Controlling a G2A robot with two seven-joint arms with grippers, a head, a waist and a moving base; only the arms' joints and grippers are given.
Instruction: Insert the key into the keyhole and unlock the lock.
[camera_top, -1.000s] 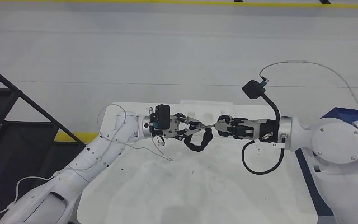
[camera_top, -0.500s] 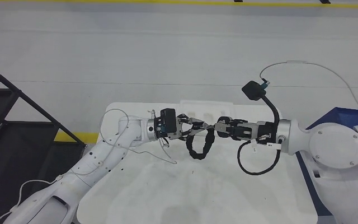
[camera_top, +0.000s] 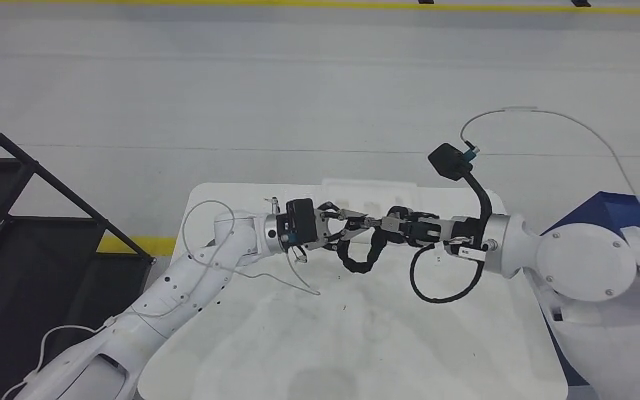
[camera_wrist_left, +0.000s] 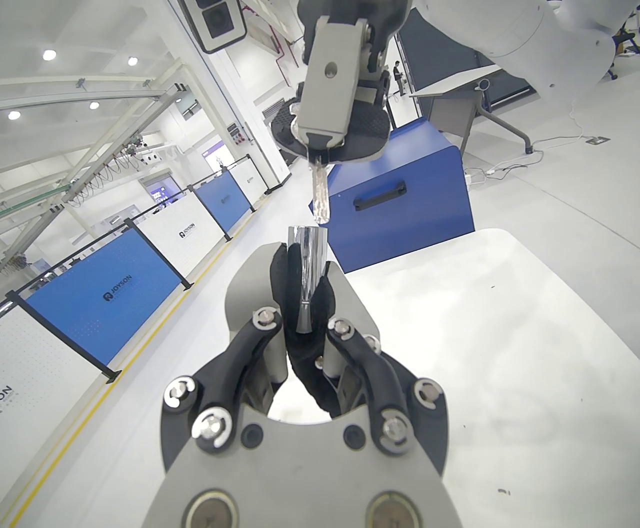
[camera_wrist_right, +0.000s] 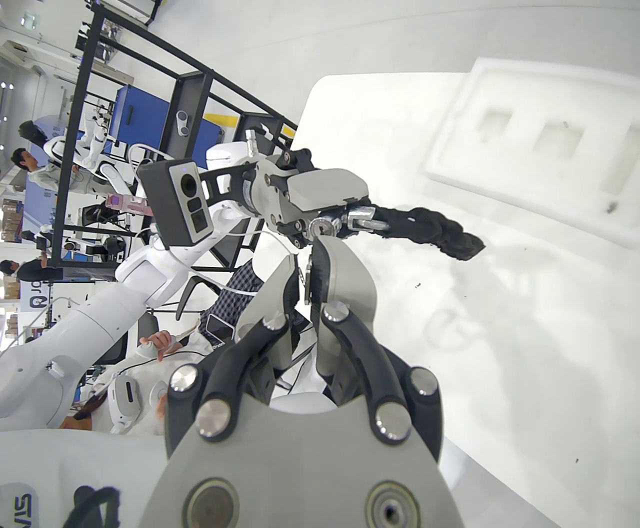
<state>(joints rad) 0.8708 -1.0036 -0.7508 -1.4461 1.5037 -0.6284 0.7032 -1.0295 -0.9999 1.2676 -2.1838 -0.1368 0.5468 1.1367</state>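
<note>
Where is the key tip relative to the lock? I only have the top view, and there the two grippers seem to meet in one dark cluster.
Observer: In the left wrist view the key tip sits just short of the end of the lock; it is not inserted.
Operator: Which gripper holds which?
Observer: The left gripper is shut on the lock, and the right gripper pinches the key by its head.
Operator: Does the keyhole face the key?
Observer: Yes. The right wrist view shows the round keyhole face turned toward the right gripper.
</note>
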